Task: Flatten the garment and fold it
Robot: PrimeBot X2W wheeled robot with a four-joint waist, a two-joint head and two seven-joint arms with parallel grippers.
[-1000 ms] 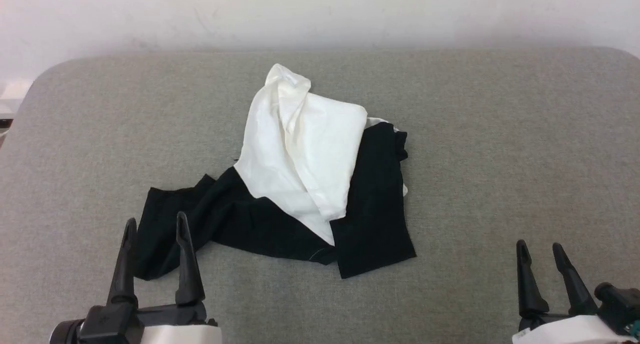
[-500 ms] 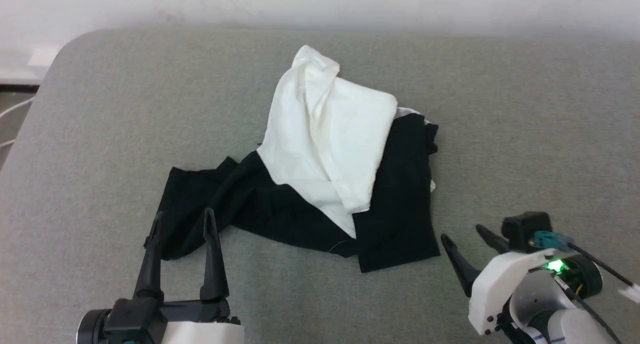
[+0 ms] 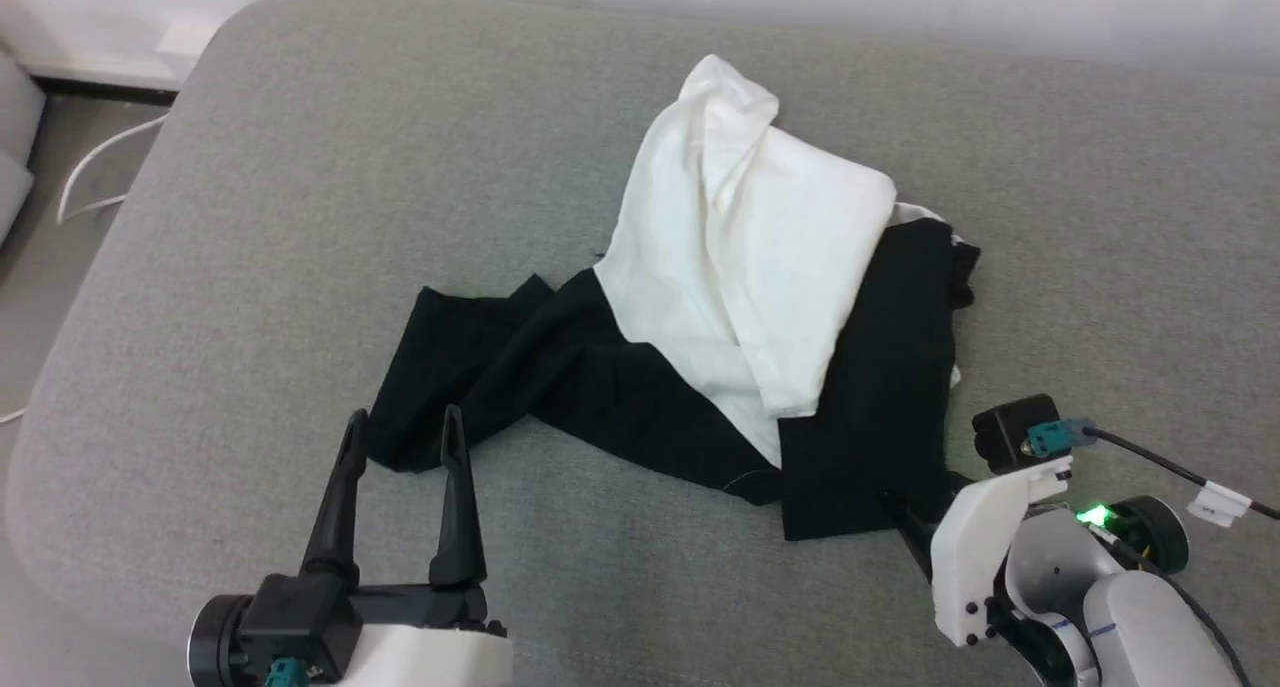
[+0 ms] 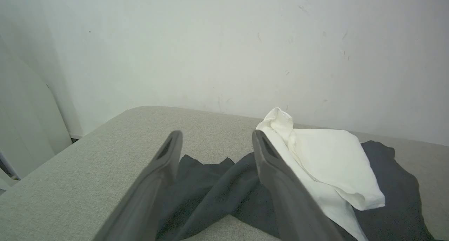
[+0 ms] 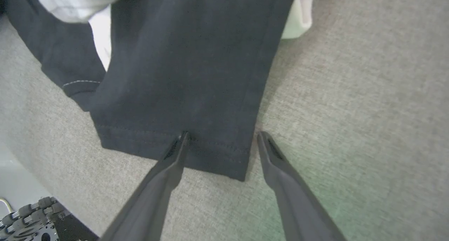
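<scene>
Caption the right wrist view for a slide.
Open right gripper poised at the black hem corner of the garment on a grey cushion.

The left gripper [image 3: 403, 422] has two long, tapering black fingers [image 3: 335, 507] on a black block, backed by a white shell [image 3: 430, 662]. The right gripper [image 5: 223, 135] has the same dark fingers. Its wrist carries a white bracket [image 3: 975, 547] with dark screws, a black camera block [image 3: 1005, 432] with a teal connector [image 3: 1055, 433], a black cable [image 3: 1140, 452] bearing a white tag [image 3: 1217, 504], and a green light [image 3: 1095, 515].
</scene>
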